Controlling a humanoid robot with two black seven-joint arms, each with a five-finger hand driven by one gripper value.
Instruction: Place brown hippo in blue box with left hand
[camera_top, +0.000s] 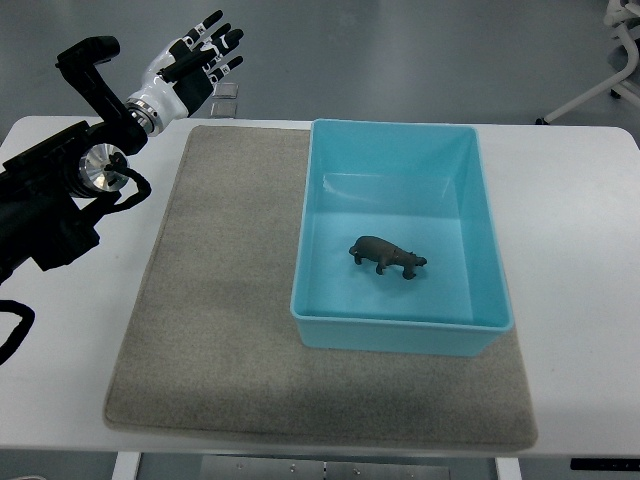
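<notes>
The brown hippo (388, 256) stands on the floor of the blue box (400, 332), a little toward the near wall and roughly midway between the side walls, touching none of them. The left hand (192, 65) hangs well away from the box, beyond its far left corner and past the far edge of the worktop (570, 210), with its fingers (222, 42) spread and straight, holding nothing. Judging by this, the placing looks done, and what remains is to bring the arm clear to rest. Doing that well means keeping the hand high and away from the box, so neither the forearm nor the dangling black cable (128, 195) by the wrist joint brushes the box's left wall or drags on the grey mat (215, 330) the box sits on. The box reaches about to the mat's right edge, next to the bare worktop, so a knock could slide it. Nothing else stands on the mat left of the box. A chair base (600, 85) shows on the floor far to the right of the box, out of the arm's way. The right arm is out of sight.
</notes>
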